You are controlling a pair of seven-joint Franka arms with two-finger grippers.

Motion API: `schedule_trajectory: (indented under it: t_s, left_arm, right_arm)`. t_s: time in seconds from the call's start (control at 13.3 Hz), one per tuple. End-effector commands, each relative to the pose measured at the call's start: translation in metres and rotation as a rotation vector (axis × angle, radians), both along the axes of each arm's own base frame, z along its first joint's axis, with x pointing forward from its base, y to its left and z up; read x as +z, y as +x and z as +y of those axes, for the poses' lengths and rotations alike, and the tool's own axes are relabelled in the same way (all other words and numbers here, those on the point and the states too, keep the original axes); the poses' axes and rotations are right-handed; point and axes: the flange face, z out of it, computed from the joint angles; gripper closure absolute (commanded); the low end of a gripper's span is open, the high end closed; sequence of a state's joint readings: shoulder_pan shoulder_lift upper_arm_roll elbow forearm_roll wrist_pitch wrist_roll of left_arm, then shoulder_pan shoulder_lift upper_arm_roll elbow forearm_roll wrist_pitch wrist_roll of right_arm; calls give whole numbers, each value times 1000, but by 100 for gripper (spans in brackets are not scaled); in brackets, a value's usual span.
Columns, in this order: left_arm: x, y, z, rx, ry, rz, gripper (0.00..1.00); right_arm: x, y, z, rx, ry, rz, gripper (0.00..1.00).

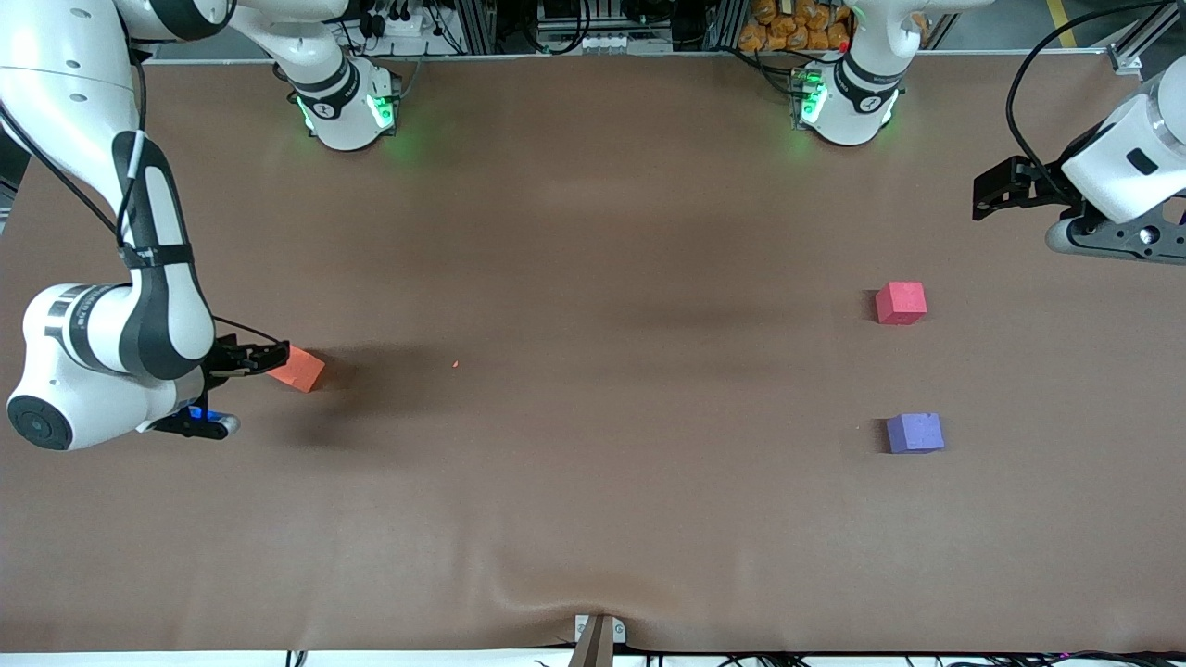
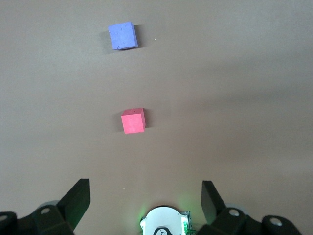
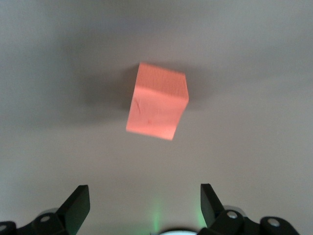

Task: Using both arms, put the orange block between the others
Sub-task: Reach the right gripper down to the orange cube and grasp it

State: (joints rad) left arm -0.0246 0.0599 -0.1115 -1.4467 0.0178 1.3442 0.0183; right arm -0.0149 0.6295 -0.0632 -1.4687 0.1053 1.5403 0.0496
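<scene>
The orange block (image 1: 298, 369) (image 3: 157, 101) lies on the brown table at the right arm's end, turned at an angle. My right gripper (image 1: 262, 357) (image 3: 145, 205) hangs open just beside it, and the block sits ahead of the fingertips, not between them. The pinkish-red cube (image 1: 901, 303) (image 2: 133, 121) and the purple cube (image 1: 914, 433) (image 2: 122, 35) rest at the left arm's end, the purple one nearer the front camera, with a gap between them. My left gripper (image 1: 996, 190) (image 2: 145, 200) waits open and empty above the table, off to the side of the pinkish-red cube.
A tiny orange crumb (image 1: 455, 364) lies on the mat a short way from the orange block. The arm bases (image 1: 347, 106) (image 1: 848, 102) stand along the table's back edge. The mat wrinkles near a bracket (image 1: 598, 637) at the front edge.
</scene>
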Motion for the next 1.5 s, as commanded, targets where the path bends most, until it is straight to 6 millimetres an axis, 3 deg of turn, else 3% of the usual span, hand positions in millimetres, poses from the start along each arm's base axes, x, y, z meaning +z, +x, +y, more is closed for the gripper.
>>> schedule_trajectory:
  t_s: [0.0, 0.08, 0.45, 0.98, 1.43]
  left_arm:
    - [2, -2, 0, 5, 12, 5, 0]
    - [2, -2, 0, 5, 10, 5, 0]
    - [-1, -1, -1, 3, 12, 11, 0]
    - [-4, 1, -1, 5, 13, 15, 0]
    - [-8, 3, -2, 2, 14, 23, 0]
  right_arm:
    - [-39, 6, -6, -111, -44, 21, 0]
    - [-48, 5, -12, -191, -94, 35, 0]
    - [-65, 7, -20, -239, -117, 23, 0]
    - [-93, 5, -19, -250, -112, 43, 0]
    - [-106, 2, -18, -250, -112, 61, 0]
